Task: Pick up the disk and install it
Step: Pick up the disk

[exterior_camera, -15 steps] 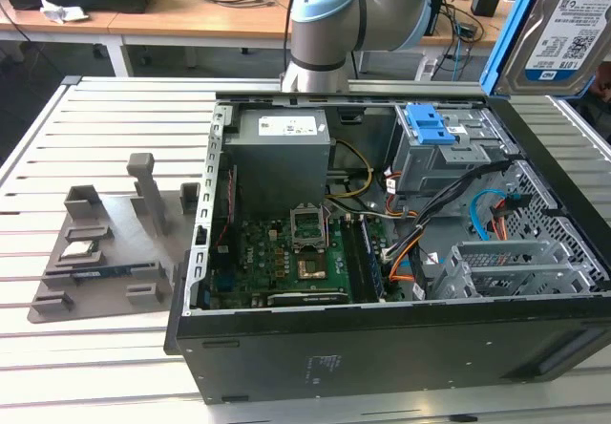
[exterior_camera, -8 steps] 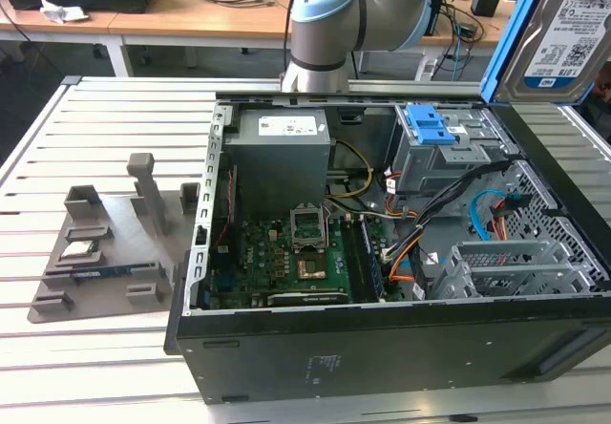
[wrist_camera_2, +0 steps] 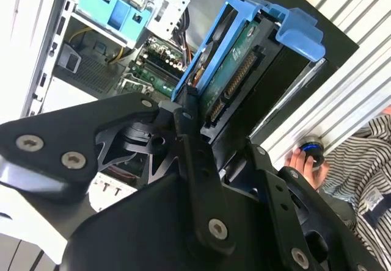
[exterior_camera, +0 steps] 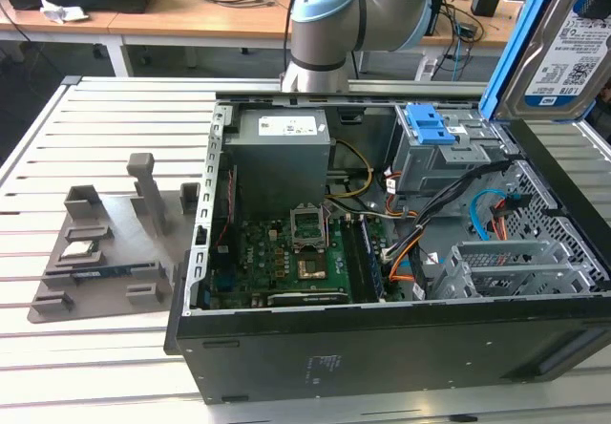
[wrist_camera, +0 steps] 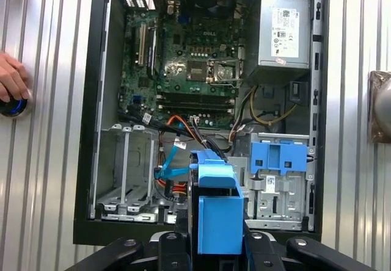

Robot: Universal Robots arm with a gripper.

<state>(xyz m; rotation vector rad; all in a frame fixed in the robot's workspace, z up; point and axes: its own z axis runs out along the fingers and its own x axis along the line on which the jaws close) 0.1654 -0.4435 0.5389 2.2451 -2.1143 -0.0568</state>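
Observation:
My gripper (wrist_camera_2: 221, 144) is shut on the disk (wrist_camera_2: 235, 69), a silver hard drive in a bright blue carrier, held on edge above the open computer case (exterior_camera: 382, 352). In the exterior view the disk (exterior_camera: 571, 52) shows at the upper right, its white-and-blue label facing the camera. In the first wrist view the carrier's blue end (wrist_camera: 219, 222) sits between my fingers (wrist_camera: 177, 237), above the case's drive area. The grey drive cage (wrist_camera: 128, 167) stands below with open bays. A blue ridged latch (wrist_camera: 278, 157) sits beside it on another bay.
A person's hand (wrist_camera: 11, 79) rests on a blue button on the slatted table beside the case; a striped sleeve (wrist_camera_2: 360, 161) is near. A grey fixture tray (exterior_camera: 105, 243) lies at the exterior view's left. Orange and blue cables (exterior_camera: 496, 219) cross the case's interior.

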